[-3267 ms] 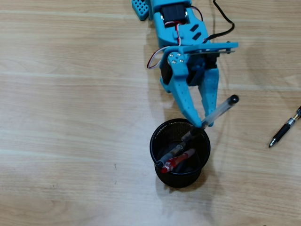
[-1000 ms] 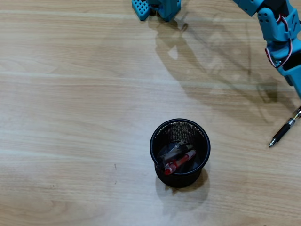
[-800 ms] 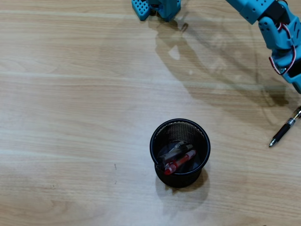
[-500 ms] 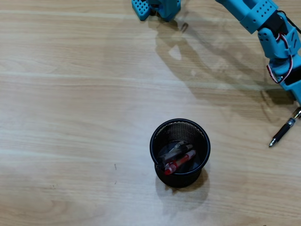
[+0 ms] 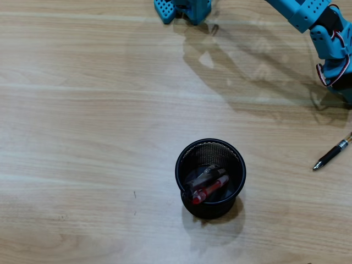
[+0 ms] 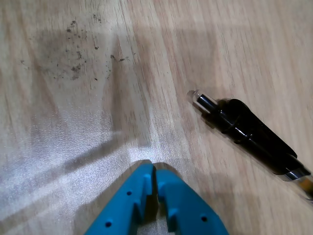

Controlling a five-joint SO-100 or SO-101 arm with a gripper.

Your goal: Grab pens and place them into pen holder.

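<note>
A black pen [image 5: 331, 154] lies on the wooden table at the right edge of the overhead view. It also shows in the wrist view [image 6: 249, 134], slanting up-left to down-right. A black mesh pen holder [image 5: 210, 177] stands lower centre of the overhead view, with a red pen [image 5: 210, 190] and dark pens inside. My blue gripper [image 6: 154, 167] enters the wrist view from the bottom. Its jaws are shut together and empty, left of and below the pen, not touching it. In the overhead view only the arm [image 5: 324, 33] shows; the fingertips are off the right edge.
The arm's blue base [image 5: 184, 10] sits at the top middle of the overhead view. The wooden table [image 5: 82, 137] runs across the left and middle. Dark specks mark the wood [image 6: 73, 63] in the wrist view.
</note>
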